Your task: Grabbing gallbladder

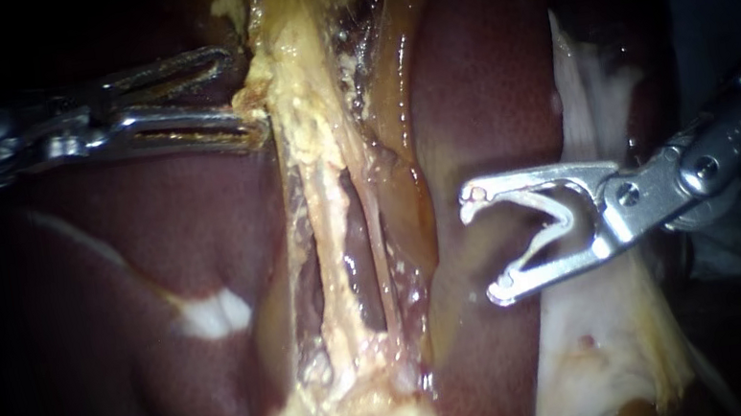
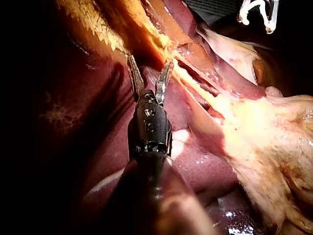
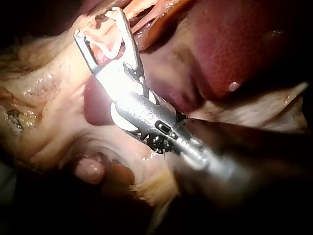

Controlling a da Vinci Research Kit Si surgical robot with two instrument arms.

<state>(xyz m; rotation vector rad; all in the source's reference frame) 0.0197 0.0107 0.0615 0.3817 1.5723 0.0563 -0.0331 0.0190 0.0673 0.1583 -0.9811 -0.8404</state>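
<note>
Yellowish, ragged gallbladder (image 1: 305, 120) runs lengthwise from the endoscope view's top to its bottom, between lobes of dark red liver (image 1: 154, 248). Both of its ends are cut off at the edges. Thin pale tubes (image 1: 331, 214) lie along its middle. On its left edge, the left instrument (image 1: 249, 97) rests the tips of its parted slotted jaws. Off to the right, the right instrument (image 1: 483, 248) holds a white clip (image 1: 547, 227) between wide-set jaws.
</note>
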